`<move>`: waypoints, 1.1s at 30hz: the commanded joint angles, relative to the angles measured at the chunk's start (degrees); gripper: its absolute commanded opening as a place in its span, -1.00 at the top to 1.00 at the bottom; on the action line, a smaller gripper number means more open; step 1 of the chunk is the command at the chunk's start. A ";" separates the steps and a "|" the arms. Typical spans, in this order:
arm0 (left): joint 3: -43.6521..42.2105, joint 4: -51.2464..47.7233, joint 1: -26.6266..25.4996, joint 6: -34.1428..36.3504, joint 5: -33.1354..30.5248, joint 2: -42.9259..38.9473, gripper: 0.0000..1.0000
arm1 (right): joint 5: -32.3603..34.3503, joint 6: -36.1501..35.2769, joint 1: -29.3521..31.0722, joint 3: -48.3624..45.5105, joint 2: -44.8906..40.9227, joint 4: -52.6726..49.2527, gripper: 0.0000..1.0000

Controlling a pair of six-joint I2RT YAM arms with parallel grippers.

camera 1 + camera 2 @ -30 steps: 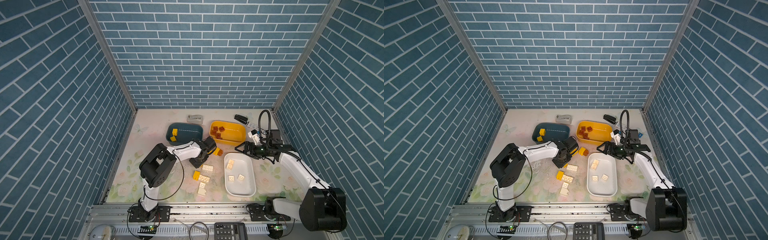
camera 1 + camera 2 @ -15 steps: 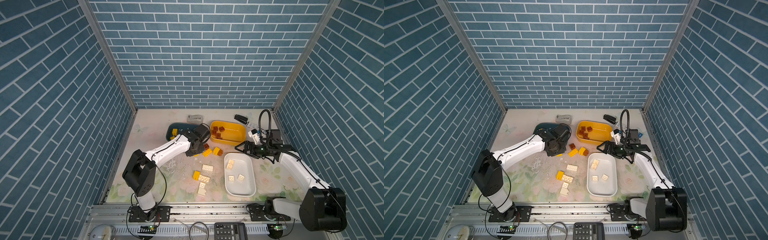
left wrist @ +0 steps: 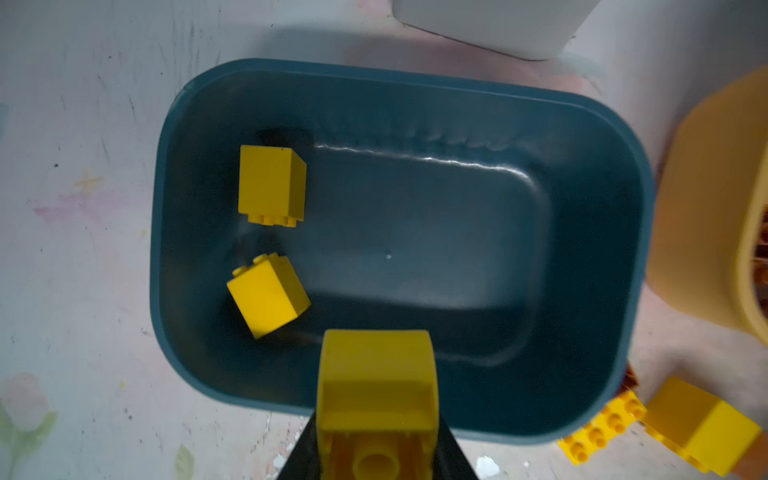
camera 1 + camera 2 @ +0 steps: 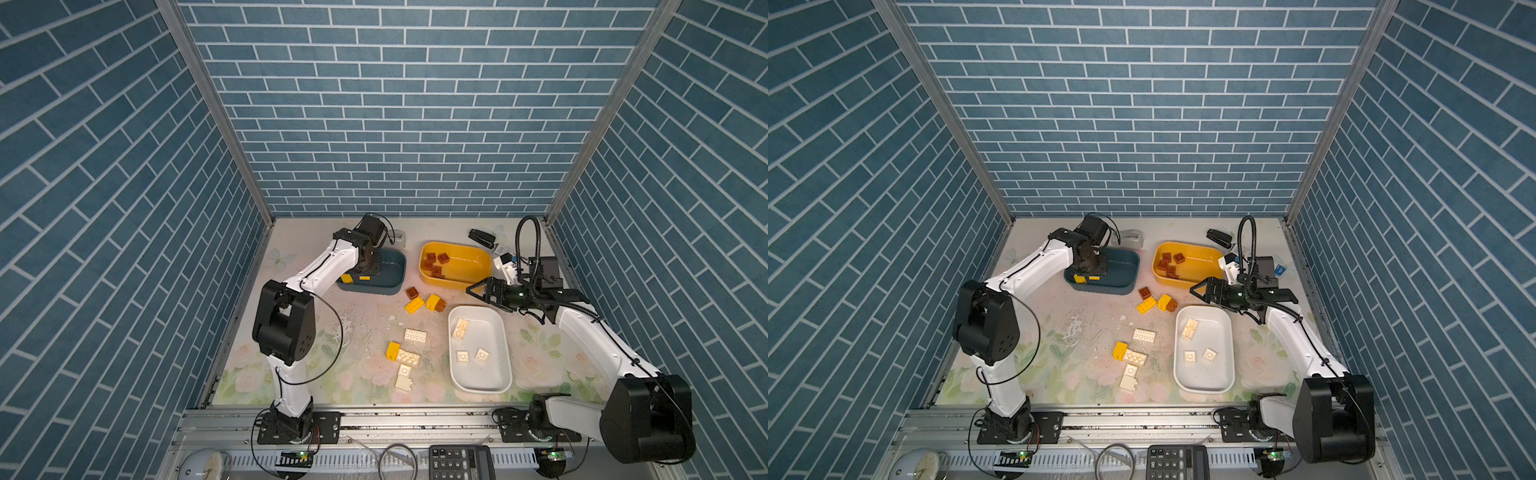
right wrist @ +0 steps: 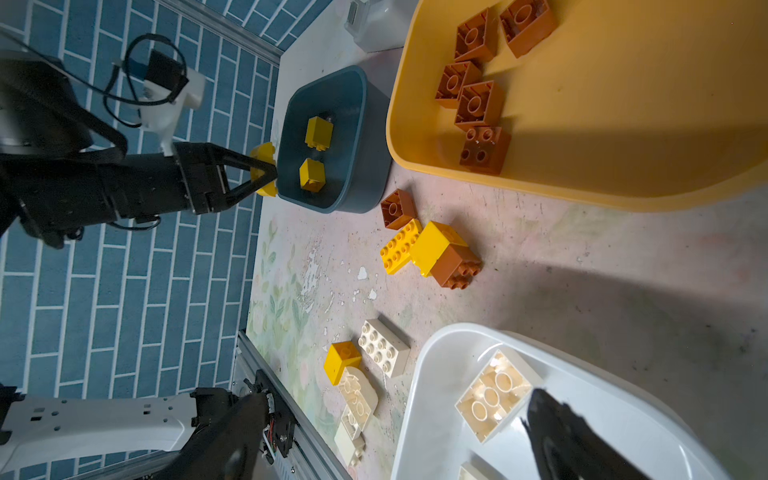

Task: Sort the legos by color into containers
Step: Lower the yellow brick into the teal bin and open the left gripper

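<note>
On the table (image 4: 365, 320), the white tub (image 4: 486, 376) by the front edge holds three cream bricks, the yellow tub (image 4: 463, 266) five brown and the dark blue tub (image 4: 392, 270) two yellow. The right gripper (image 4: 478, 294) hangs wide and empty. The left gripper (image 5: 266, 170) pinches a yellow brick (image 3: 376, 386) over the blue rim. About nine loose bricks (image 4: 415, 336) wait mid-table.

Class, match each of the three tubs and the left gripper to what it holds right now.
Column one:
1. dark blue tub
2. yellow tub
3. white tub
4. left gripper

Column two:
A. cream-white bricks
B. a single yellow brick, clamped
C. two yellow bricks lying loose
D. reddish-brown bricks

Pairs: 1-C, 2-D, 3-A, 4-B.
</note>
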 commanded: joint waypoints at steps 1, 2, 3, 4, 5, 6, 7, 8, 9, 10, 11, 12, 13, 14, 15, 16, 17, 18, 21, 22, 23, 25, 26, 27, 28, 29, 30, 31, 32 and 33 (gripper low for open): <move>3.27 0.75 1.80 7.07 -1.37 4.23 0.48 | 0.47 1.36 0.45 0.30 -1.16 0.82 -0.97; 4.16 0.62 2.35 7.68 -2.02 5.58 0.48 | 0.61 1.39 0.47 0.38 -1.09 0.84 -0.97; 4.87 0.93 3.06 8.26 -1.74 6.85 0.48 | 0.78 1.41 0.47 0.40 -1.07 0.82 -0.97; 5.53 1.21 3.56 8.94 -1.68 7.91 0.48 | 0.87 1.37 0.51 0.48 -1.07 0.87 -0.97; 6.23 1.21 3.89 9.49 -1.87 8.92 0.48 | 0.96 1.36 0.60 0.44 -1.03 0.83 -0.98; 7.07 1.22 4.12 9.97 -1.78 9.97 0.48 | 1.12 1.39 0.64 0.48 -1.06 0.83 -0.97; 7.59 1.37 4.28 10.12 -1.50 10.83 0.47 | 1.29 1.37 0.67 0.50 -1.07 0.88 -0.98; 7.76 1.68 4.45 10.06 -1.06 11.36 0.47 | 1.39 1.45 0.69 0.48 -1.07 0.78 -0.97; 7.88 2.10 4.67 9.98 -0.62 11.83 0.46 | 1.51 1.45 0.68 0.44 -1.14 0.68 -0.98; 7.94 2.30 4.86 9.84 -0.55 12.27 0.44 | 1.66 1.45 0.79 0.40 -1.23 0.65 -0.97; 8.22 2.32 4.95 9.88 -0.62 12.64 0.44 | 1.75 1.45 0.83 0.40 -1.24 0.55 -0.98; 8.42 2.45 5.07 9.82 -0.91 12.99 0.43 | 1.88 1.45 0.83 0.44 -1.24 0.47 -0.97; 8.37 2.70 5.22 9.64 -1.20 13.13 0.40 | 1.92 1.45 0.78 0.44 -1.24 0.44 -0.97; 8.37 3.02 5.34 9.47 -1.41 13.14 0.36 | 2.00 1.45 0.79 0.44 -1.24 0.38 -0.97; 8.22 3.53 5.59 9.04 -1.19 13.07 0.29 | 2.06 1.45 0.90 0.40 -1.24 0.35 -0.97; 8.05 4.04 5.87 8.67 -0.72 12.85 0.20 | 2.10 1.45 0.91 0.40 -1.24 0.22 -0.98; 7.86 4.41 5.96 8.36 -0.12 12.58 0.11 | 2.08 1.45 0.90 0.39 -1.24 0.28 -0.97; 7.71 4.39 5.97 8.23 0.30 12.21 0.05 | 2.18 1.45 0.87 0.40 -1.18 0.13 -0.98; 7.55 3.62 5.97 8.14 0.92 11.16 -0.06 | 2.27 1.39 0.99 0.65 -1.15 0.02 -0.97; 7.25 3.26 5.97 8.17 0.67 10.47 -0.08 | 2.26 1.37 1.01 0.66 -1.16 0.02 -0.97; 6.96 2.81 6.02 8.38 0.30 9.72 -0.10 | 2.32 1.41 1.00 0.75 -1.07 -0.03 -0.97; 6.35 2.01 5.98 8.63 0.11 8.12 -0.15 | 2.36 1.36 1.03 1.00 -0.90 -0.08 -0.98; 6.02 1.30 5.97 8.56 0.70 7.11 -0.18 | 2.36 1.41 1.03 1.14 -0.81 -0.07 -0.97; 5.64 0.56 5.91 8.30 1.41 6.20 -0.21 | 2.36 1.30 1.04 1.26 -0.72 -0.06 -0.97; 4.88 -0.17 5.74 7.95 2.29 4.92 -0.24 | 2.35 1.28 1.04 1.36 -0.63 -0.16 -0.97; 3.79 -0.88 5.43 7.49 3.13 3.65 -0.26 | 2.35 1.21 1.12 1.45 -0.54 -0.19 -0.97; 2.60 -1.28 5.07 7.13 4.05 2.22 -0.29 | 2.43 1.25 1.14 1.52 -0.54 -0.21 -0.98; 0.91 -1.61 4.48 6.44 5.00 0.48 -0.32 | 2.45 1.19 1.16 1.64 -0.40 -0.27 -0.98; -0.70 -1.82 3.90 5.75 5.71 -0.90 -0.35 | 2.50 1.19 1.18 1.65 -0.45 -0.25 -0.97; -2.53 -2.05 3.10 4.79 6.35 -2.94 -0.36 | 2.54 1.19 1.23 1.70 -0.45 -0.32 -0.97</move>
